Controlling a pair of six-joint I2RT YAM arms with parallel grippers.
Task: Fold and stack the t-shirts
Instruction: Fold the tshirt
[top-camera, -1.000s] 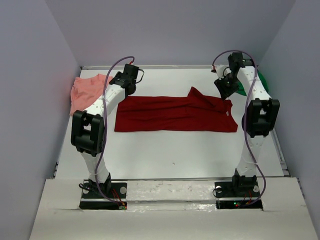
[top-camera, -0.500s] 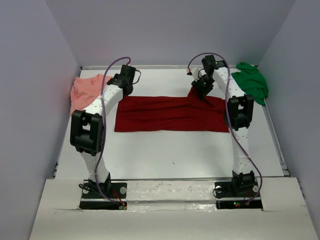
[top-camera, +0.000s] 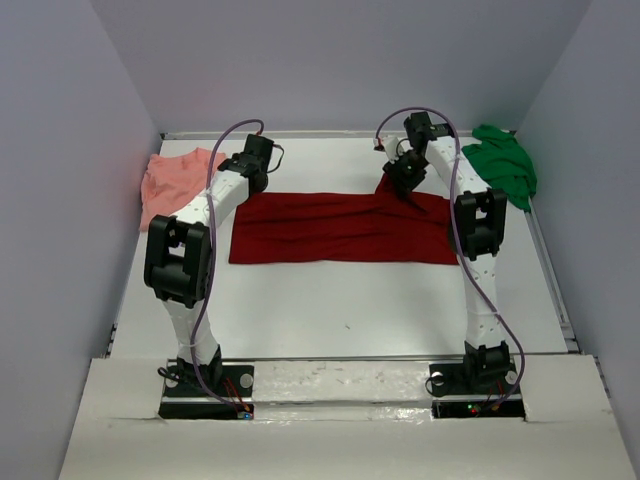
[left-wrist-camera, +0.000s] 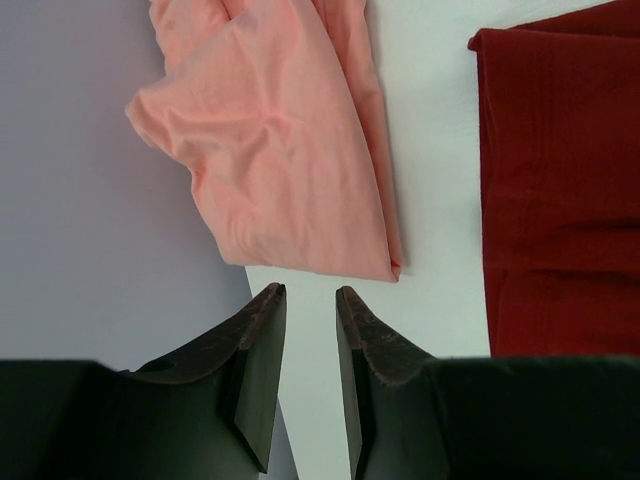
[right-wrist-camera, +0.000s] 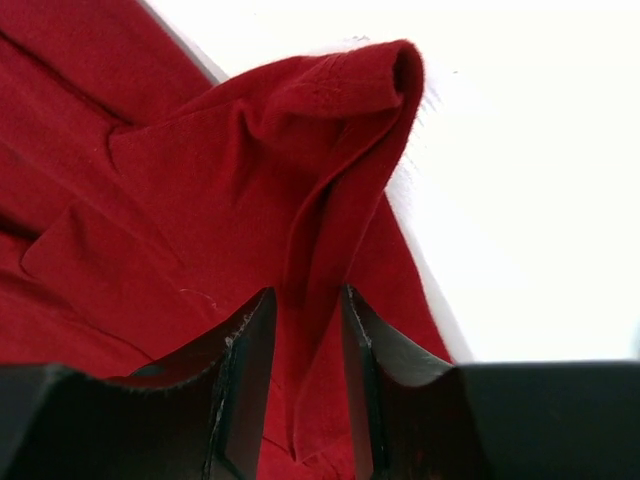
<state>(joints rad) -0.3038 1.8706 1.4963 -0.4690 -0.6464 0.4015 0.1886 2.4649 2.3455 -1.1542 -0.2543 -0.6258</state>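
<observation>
The dark red shirt (top-camera: 340, 228) lies spread flat across the middle of the table. A raised fold (right-wrist-camera: 340, 110) stands up at its far edge. My right gripper (top-camera: 401, 182) is open, with its jaws on either side of this fold and red cloth between them (right-wrist-camera: 308, 295). My left gripper (top-camera: 254, 163) is open and empty (left-wrist-camera: 310, 295) above bare table at the red shirt's far left corner (left-wrist-camera: 560, 200). The salmon-pink shirt (top-camera: 175, 180) lies crumpled at the far left and also shows just ahead of the left fingers (left-wrist-camera: 280, 160). The bright green shirt (top-camera: 505, 165) lies bunched at the far right.
Grey walls close in the table on the left, back and right. The left wall (left-wrist-camera: 90, 250) is well to the left of my left gripper. The white table (top-camera: 340, 300) runs between the red shirt and the arm bases.
My right arm has swung left from beside the green shirt to the red shirt's raised fold, uncovering the green shirt. The left arm has hardly moved.
</observation>
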